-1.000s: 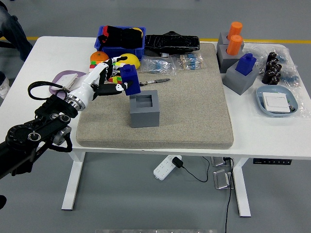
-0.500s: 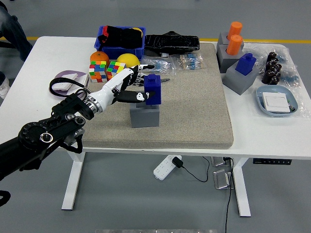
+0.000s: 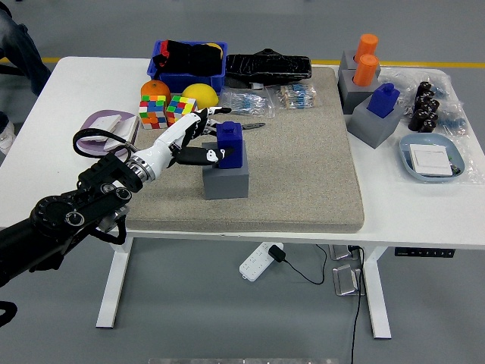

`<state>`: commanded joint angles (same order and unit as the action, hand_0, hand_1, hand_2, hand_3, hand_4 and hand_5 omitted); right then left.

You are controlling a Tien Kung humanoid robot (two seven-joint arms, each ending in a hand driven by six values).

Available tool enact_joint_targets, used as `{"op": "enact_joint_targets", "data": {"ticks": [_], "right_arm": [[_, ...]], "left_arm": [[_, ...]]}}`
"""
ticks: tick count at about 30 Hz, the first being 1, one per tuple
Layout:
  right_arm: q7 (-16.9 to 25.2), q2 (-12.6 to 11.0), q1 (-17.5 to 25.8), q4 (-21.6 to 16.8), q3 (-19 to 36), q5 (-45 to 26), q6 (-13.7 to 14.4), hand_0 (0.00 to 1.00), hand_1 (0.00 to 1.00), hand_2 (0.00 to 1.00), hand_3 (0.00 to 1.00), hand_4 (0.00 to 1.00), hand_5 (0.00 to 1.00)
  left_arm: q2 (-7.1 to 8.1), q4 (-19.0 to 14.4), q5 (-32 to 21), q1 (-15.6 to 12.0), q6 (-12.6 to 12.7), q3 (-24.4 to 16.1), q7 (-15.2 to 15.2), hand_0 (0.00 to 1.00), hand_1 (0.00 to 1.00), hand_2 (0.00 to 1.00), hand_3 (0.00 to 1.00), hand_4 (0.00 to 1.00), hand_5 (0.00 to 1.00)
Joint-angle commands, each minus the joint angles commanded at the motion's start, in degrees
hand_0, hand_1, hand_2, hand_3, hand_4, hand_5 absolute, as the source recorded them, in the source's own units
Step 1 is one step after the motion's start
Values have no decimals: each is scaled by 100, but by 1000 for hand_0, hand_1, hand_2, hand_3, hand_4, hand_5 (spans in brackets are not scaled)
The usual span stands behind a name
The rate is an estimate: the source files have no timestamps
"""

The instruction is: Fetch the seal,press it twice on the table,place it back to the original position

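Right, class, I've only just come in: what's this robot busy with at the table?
The robot's left hand is gripping a blue block-shaped seal and setting it into the grey cube-shaped holder on the beige mat. The seal sits at the holder's top, and the fingers are closed around it, so it has not been let go. The right arm is out of view. Another blue seal stands in a grey holder at the far right, untouched.

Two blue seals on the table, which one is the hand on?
The blue seal on the gray block mid-mat, gripped by the left hand. The other seal sits untouched at the right.
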<state>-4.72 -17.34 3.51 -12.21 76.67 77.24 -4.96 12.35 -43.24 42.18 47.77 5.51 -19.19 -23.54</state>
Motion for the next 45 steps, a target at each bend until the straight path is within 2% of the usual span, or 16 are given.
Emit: {"op": "enact_joint_targets", "data": {"ticks": [23,35,36,41,42,45], "right_arm": [[8,7,21,-1,6,-5,-2,757,672,667,615,765,499],[14,13,13,-3,11,-8,-3,757,673,668,615,766,499],[14,12,15,-1,16,-5,-2,757,672,668,615,767,498],[14,15,26,5,20,2,0,757,672,668,615,767,498],[14,16,22,4,16,3,-2,757,672,667,616,768,497],[15,20,15,2,22,3,-3,757,672,667,616,768,497]], "left_arm": [[63,130,66,6,26,114,-74,814,537,484,889,631,2],[-27,147,29,25,-12,184,-61,815,551,513,890,632,2],[-30,151,24,31,-20,194,-68,858,813,774,898,671,2],[-42,173,9,32,-72,212,-79,858,813,774,898,671,2],[-44,177,10,32,-78,209,-80,877,860,825,904,794,2],[-51,189,16,34,-79,215,-83,877,860,825,904,794,2]]}}
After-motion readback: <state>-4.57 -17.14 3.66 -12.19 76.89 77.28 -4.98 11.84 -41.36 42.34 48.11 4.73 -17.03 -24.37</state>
